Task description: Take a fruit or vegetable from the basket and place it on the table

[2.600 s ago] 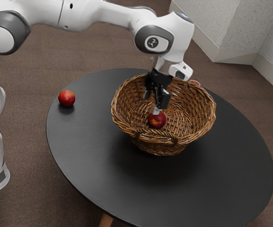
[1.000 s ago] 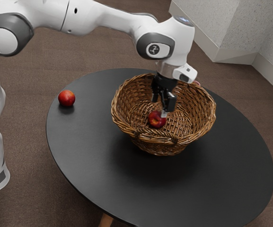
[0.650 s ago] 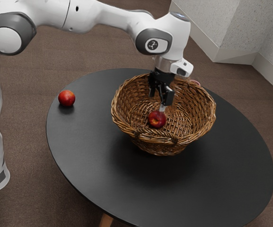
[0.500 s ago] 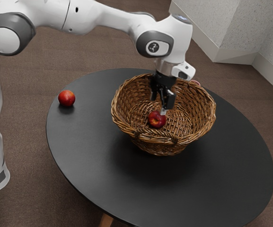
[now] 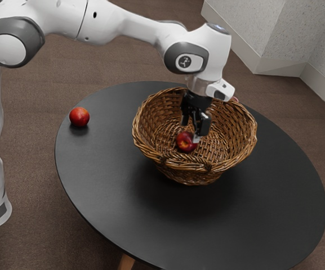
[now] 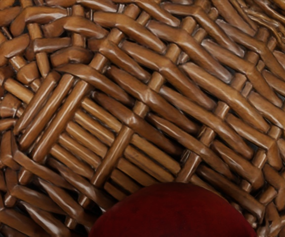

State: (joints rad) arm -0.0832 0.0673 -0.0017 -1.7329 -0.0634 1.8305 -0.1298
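In the exterior view my gripper (image 5: 191, 131) is down inside the wicker basket (image 5: 193, 165), its fingers apart. One fingertip overlaps the upper right edge of a red apple (image 5: 185, 143) on the basket's bottom; whether it touches the apple I cannot tell. The wrist view has a dark red, rounded part of the apple (image 6: 174, 212) close under the hand, against the woven inside of the basket (image 6: 154, 96). The black round table (image 5: 134, 225) carries the basket.
A second red apple (image 5: 79, 117) rests on the table near its edge, at the exterior view's left. The basket's woven wall rises around my gripper. A small pinkish object (image 5: 235, 99) peeks out behind the far rim.
Over the last half second my gripper has sunk a little deeper toward the apple and shifted slightly to the exterior view's right. Both apples and the basket have stayed where they were.
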